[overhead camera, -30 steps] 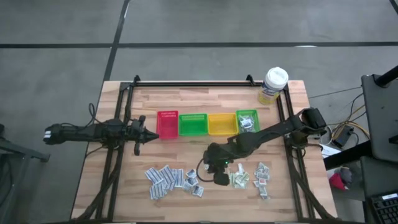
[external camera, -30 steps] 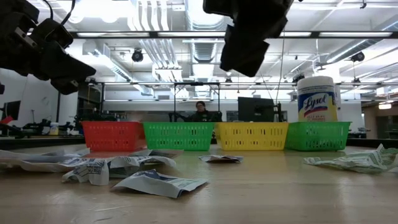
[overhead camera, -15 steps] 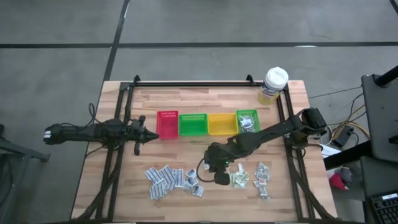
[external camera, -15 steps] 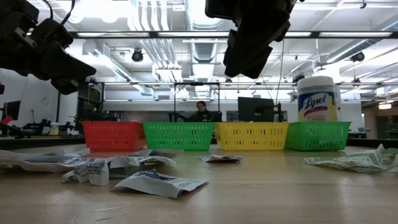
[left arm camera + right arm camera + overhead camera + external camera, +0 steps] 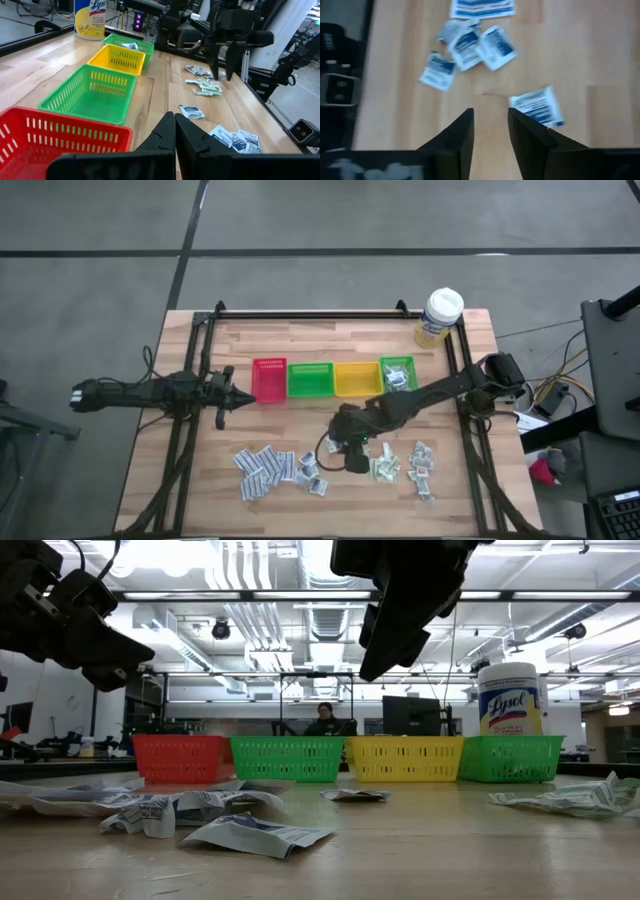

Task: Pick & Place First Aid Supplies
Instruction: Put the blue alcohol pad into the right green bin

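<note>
The first aid supplies lie loose on the near half of the table. White-blue sachets (image 5: 270, 468) form a heap at the left, and pale green ones (image 5: 385, 468) and white-red ones (image 5: 422, 470) lie at the right. A few are in the right-hand green bin (image 5: 397, 375). My right gripper (image 5: 350, 457) hangs open and empty above the wood between the heaps, pointing steeply down. In its wrist view a single sachet (image 5: 535, 105) lies just beside one finger (image 5: 530, 135). My left gripper (image 5: 240, 397) waits shut next to the red bin (image 5: 269, 380).
Red, green (image 5: 310, 379), yellow (image 5: 356, 379) and green bins stand in a row across the table's middle. A yellow wipes tub (image 5: 438, 317) stands at the far right corner. Dark frame rails run along both table sides. A person sits far behind the table (image 5: 322, 720).
My right gripper has opened its fingers and tipped slightly while staying over the same spot above the table. The sachets have not moved.
</note>
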Controlling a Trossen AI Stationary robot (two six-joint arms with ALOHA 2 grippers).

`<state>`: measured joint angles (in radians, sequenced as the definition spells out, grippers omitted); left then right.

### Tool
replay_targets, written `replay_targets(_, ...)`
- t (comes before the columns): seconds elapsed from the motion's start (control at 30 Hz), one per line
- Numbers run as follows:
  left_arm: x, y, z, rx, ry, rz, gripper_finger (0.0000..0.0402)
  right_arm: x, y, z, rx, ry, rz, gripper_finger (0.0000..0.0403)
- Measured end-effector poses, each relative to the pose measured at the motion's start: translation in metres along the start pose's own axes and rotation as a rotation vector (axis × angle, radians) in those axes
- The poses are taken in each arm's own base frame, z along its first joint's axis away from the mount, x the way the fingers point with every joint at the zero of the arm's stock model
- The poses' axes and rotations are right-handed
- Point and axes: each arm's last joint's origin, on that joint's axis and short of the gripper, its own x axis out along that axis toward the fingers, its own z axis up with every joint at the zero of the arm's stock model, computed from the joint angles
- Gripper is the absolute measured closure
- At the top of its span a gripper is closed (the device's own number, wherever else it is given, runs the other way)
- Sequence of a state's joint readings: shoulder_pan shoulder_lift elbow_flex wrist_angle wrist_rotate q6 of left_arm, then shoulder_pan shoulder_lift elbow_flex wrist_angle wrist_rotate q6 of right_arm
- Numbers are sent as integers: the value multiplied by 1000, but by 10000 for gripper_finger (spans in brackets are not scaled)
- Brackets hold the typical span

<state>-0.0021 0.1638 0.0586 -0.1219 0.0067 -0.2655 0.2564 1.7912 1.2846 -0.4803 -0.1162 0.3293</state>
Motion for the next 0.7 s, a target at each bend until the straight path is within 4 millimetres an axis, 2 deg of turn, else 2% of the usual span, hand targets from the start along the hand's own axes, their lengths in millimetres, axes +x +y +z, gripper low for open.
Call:
replay_targets(0.23, 0, 0, 0, 1, 0, 0, 401, 5, -8, -1, 2, 32, -36, 275)
replay_targets(0.43, 0, 0, 0, 3, 2, 0, 401, 34, -13, -5, -38, 174, -75, 274)
replay_targets(0.7, 0, 0, -1, 4, 12, 2, 401, 58, -15, 7, -126, 294, -91, 264)
